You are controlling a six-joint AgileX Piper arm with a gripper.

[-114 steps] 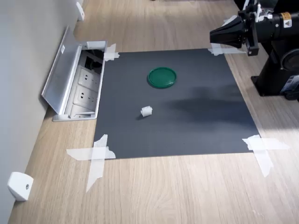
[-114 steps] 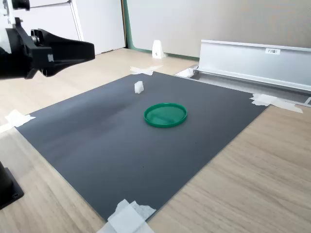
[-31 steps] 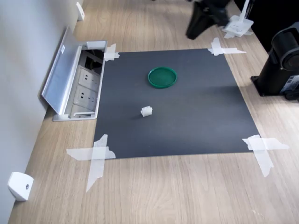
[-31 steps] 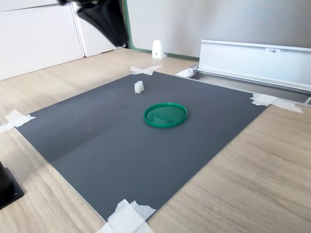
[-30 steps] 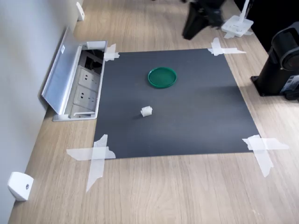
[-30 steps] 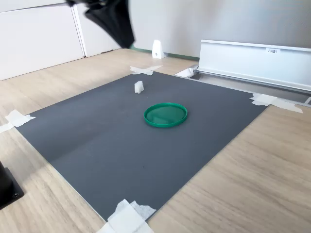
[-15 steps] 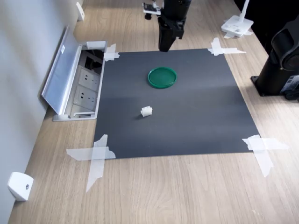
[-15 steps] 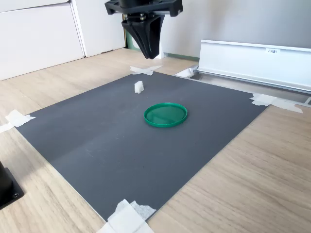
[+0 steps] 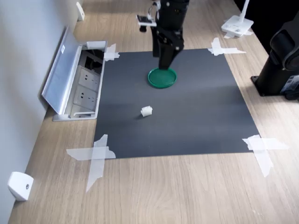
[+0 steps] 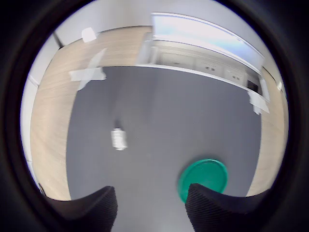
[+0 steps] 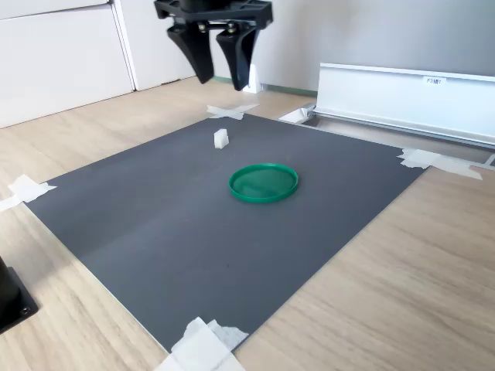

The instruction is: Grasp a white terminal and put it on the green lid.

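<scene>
The black arm reaches in from the far side of the first exterior view, and its end effector [image 9: 166,65] points steeply down, hanging in the air above the far part of the dark mat [image 9: 201,116]. In the second exterior view the end effector [image 11: 222,76] is high over the far edge of the mat [image 11: 193,247], and its two fingers [image 11: 199,58] stand clearly apart with nothing between them. In the wrist view the two dark fingertips [image 10: 89,210] also show a wide gap, and only the mat is seen through it.

The white terminal [image 9: 146,111] lies on the mat, nearer to the first exterior view's left and well apart from the end effector. In the second exterior view the white terminal [image 11: 221,138] sits far on the mat, below the end effector but not touched by it. The green lid [image 9: 162,77] lies flat on the mat, partly covered by the end effector in the first exterior view. In the second exterior view the green lid [image 11: 264,183] is near the terminal but apart from it.

An open socket box [image 9: 81,88] is set in the wooden surface [image 9: 187,186] at the first exterior view's left.
</scene>
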